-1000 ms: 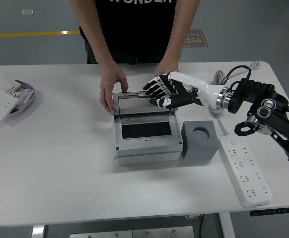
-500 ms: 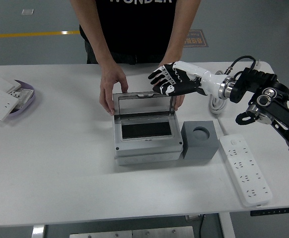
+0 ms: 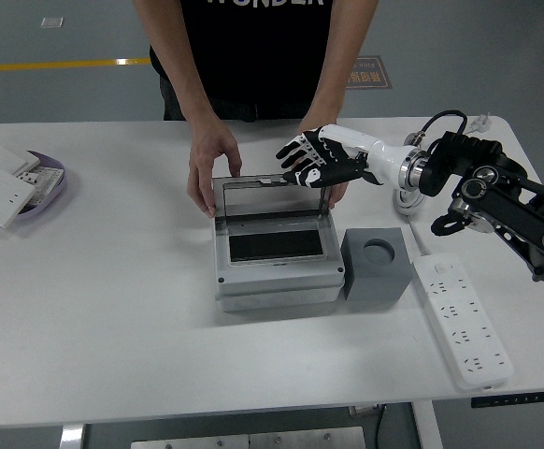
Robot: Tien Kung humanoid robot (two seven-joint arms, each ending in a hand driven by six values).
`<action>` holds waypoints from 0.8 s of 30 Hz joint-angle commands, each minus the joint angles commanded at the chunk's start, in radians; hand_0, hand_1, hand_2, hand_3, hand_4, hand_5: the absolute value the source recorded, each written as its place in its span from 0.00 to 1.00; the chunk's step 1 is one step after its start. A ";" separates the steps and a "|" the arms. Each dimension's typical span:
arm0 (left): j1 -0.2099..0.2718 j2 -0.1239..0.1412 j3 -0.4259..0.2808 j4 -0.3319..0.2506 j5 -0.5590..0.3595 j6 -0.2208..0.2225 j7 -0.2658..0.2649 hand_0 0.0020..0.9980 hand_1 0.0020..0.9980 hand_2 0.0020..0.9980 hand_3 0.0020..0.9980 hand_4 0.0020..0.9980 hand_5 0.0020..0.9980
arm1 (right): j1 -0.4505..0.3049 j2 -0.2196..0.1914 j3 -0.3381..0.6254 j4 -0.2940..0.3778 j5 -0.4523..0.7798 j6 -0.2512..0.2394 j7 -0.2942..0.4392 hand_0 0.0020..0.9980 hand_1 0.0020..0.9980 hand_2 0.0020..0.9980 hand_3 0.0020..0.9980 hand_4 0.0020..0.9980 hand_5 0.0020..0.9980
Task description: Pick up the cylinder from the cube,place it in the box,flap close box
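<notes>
Above raised flap (image 3: pixel 270 195) top edge, right hand (image 3: pixel 316 159) fingers spread, person's hands (image 3: pixel 210 166) steadying box (image 3: pixel 274 251)

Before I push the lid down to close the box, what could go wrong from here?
1. A person's hands are on the lid's side edges; closing it could pinch them against the box.
2. The right hand, open, sits at the lid's far right corner, so an off-centre push might twist the lid or shove the box.
3. The grey cube touches the box and may shift too.
</notes>
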 joint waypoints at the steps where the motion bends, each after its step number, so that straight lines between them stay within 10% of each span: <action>1: 0.000 0.000 0.000 0.000 0.000 0.000 0.000 0.61 0.65 0.61 0.67 0.70 0.12 | -0.003 -0.001 -0.003 0.005 -0.002 -0.002 0.001 0.71 0.67 0.68 0.69 0.72 0.27; 24: 0.009 -0.008 -0.020 -0.001 0.021 0.001 0.000 0.61 0.65 0.61 0.67 0.69 0.12 | -0.080 -0.065 -0.022 0.203 -0.081 -0.054 0.000 0.70 0.67 0.68 0.69 0.72 0.28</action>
